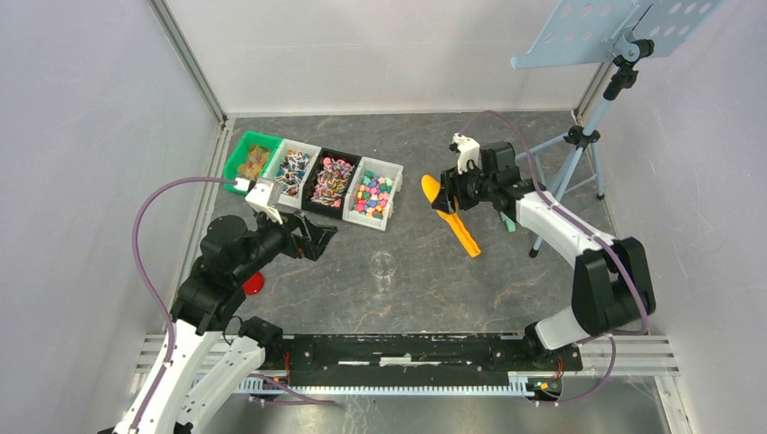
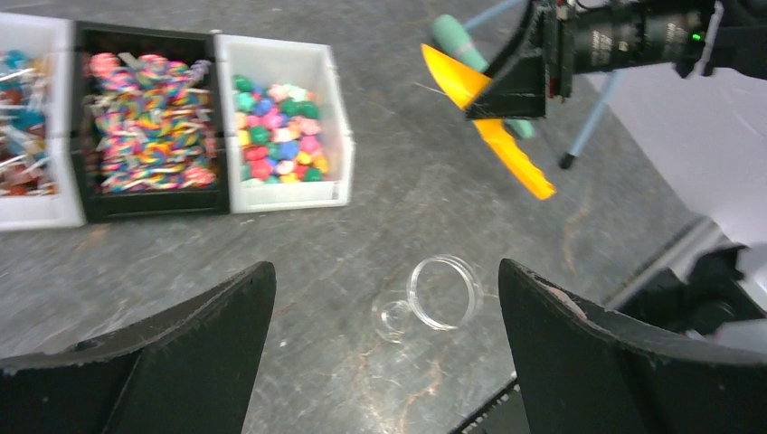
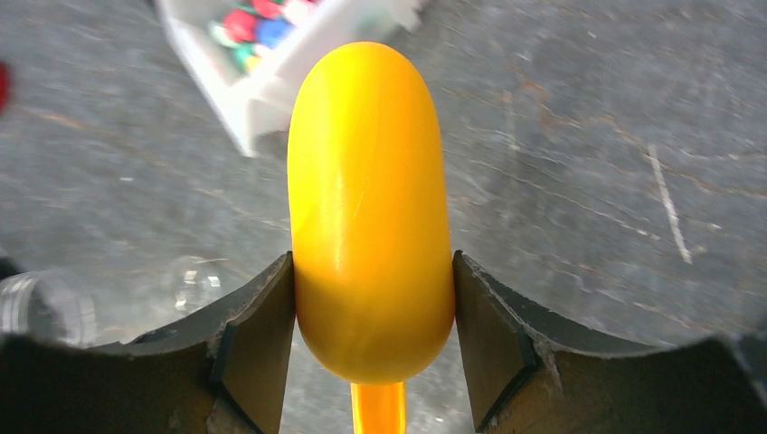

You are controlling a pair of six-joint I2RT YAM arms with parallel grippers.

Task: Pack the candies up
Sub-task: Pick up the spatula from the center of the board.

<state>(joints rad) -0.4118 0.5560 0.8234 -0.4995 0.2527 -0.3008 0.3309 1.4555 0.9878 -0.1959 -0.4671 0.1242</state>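
The top camera looked down from high behind the near edge over the whole surface (image 1: 470, 298). The left wrist view faced obliquely across it. The right wrist view sat close over the orange scoop (image 3: 371, 208), and both shared the white bin (image 2: 289, 195) of candies (image 2: 276, 131).

The scoop (image 1: 463, 235) is orange, the candies (image 1: 374, 195) multicoloured, the table (image 1: 434, 294) mottled grey.

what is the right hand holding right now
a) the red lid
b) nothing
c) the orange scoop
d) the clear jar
c: in the right wrist view, the right hand has a finger pressed against each side of the orange scoop.
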